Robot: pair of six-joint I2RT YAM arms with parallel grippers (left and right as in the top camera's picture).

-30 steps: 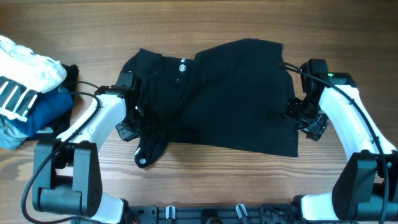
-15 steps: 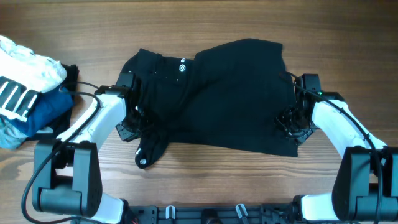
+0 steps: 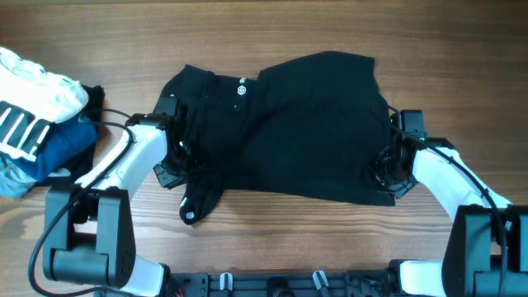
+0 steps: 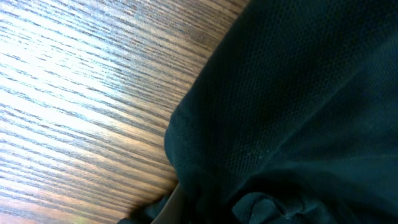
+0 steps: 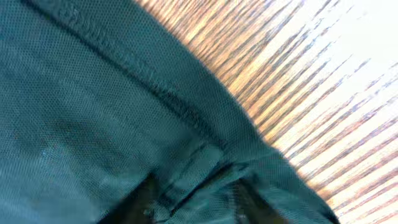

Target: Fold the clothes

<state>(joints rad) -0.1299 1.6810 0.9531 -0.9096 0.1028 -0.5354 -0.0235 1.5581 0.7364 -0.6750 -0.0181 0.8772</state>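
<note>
The clothes, a black T-shirt (image 3: 289, 124), lie spread across the wooden table with small white lettering near the collar. My left gripper (image 3: 175, 169) sits at the shirt's left edge beside a sleeve, shut on bunched black fabric (image 4: 298, 93); its jaws barely show at the bottom of the left wrist view. My right gripper (image 3: 381, 173) is down on the lower right hem. In the right wrist view its dark fingers (image 5: 140, 202) stand apart, open, with a raised fold of the hem (image 5: 199, 168) between them.
A white garment with black stripes (image 3: 33, 107) lies on a blue folded garment (image 3: 62, 144) at the table's left edge. One sleeve tip with a white logo (image 3: 191, 213) points toward the front edge. Bare wood (image 3: 272, 33) lies behind the shirt.
My right gripper has come down onto the shirt's right hem, and its jaws have narrowed around a fold. The left gripper and the shirt have stayed put.
</note>
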